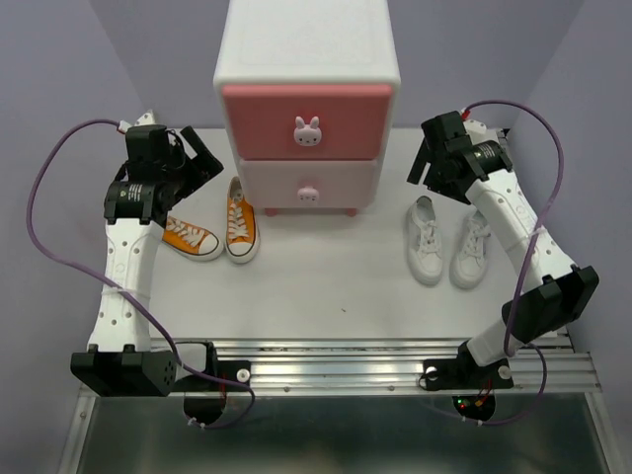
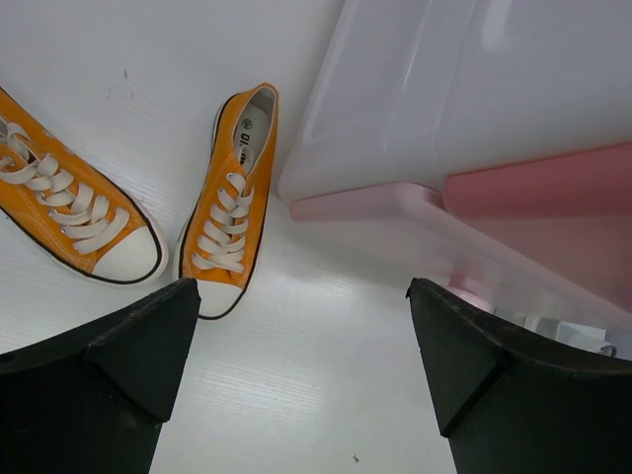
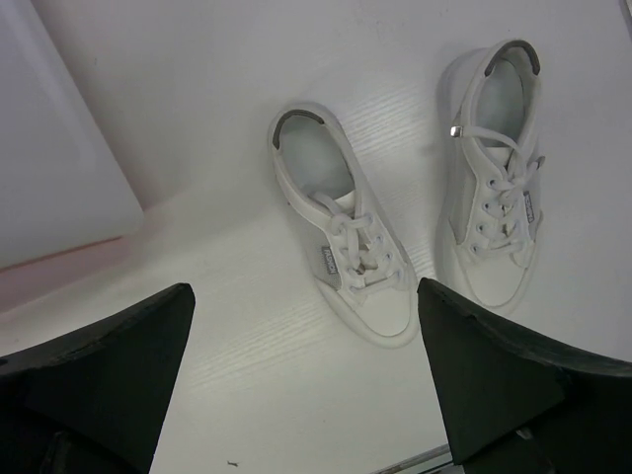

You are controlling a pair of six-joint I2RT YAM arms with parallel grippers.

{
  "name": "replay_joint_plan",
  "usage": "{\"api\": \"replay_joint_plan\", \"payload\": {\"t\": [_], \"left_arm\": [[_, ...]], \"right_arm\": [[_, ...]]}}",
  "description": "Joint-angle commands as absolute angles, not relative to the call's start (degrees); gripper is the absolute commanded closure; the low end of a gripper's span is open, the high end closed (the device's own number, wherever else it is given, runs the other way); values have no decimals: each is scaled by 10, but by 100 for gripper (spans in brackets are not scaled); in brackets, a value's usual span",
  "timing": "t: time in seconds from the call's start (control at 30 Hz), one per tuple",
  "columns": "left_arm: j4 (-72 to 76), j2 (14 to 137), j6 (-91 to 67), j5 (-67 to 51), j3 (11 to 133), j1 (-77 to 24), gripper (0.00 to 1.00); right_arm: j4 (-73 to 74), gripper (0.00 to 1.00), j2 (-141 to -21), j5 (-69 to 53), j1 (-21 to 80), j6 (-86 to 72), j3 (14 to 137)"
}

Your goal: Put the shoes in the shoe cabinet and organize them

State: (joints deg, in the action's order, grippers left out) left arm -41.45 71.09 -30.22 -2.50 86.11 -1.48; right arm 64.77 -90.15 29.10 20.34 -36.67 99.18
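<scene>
The shoe cabinet [image 1: 306,49] stands at the back centre with both drawers pushed in, the salmon front [image 1: 306,114] above the pale pink one [image 1: 281,183]. Two orange shoes [image 1: 240,220] [image 1: 191,238] lie left of it, and two white shoes [image 1: 425,239] [image 1: 471,247] lie to its right. My left gripper [image 1: 202,156] hangs open above the table beside the cabinet's left side, with the orange shoes [image 2: 232,212] [image 2: 69,202] ahead of its open gripper [image 2: 301,291]. My right gripper [image 1: 423,166] is open beside the cabinet's right side, holding nothing over the white shoes [image 3: 351,237] [image 3: 499,197].
Grey walls close in the table at the back and on both sides. A metal rail [image 1: 395,355] runs along the near edge between the arm bases. Purple cables [image 1: 39,197] [image 1: 553,148] loop out from both arms. The cabinet wall [image 3: 59,168] is close on the right gripper's left.
</scene>
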Motion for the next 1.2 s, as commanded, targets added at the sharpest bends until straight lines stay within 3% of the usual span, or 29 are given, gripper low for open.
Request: {"api": "replay_joint_plan", "payload": {"t": [0.0, 0.23, 0.5, 0.63, 0.9, 1.17], "left_arm": [[-412, 691, -312, -20, 856, -15, 1], [-414, 706, -311, -25, 903, -15, 1], [-465, 806, -285, 18, 1183, 15, 1], [-448, 861, -285, -46, 1303, 33, 1], [-213, 879, -357, -229, 1259, 33, 1], [-225, 951, -331, -273, 1328, 31, 1]], "right_arm": [[613, 0, -860, 319, 205, -385, 985], [476, 0, -779, 263, 205, -313, 906], [467, 0, -769, 213, 205, -292, 897], [464, 0, -770, 215, 205, -287, 905], [455, 0, -757, 180, 205, -246, 917], [450, 0, -737, 80, 205, -234, 910]]}}
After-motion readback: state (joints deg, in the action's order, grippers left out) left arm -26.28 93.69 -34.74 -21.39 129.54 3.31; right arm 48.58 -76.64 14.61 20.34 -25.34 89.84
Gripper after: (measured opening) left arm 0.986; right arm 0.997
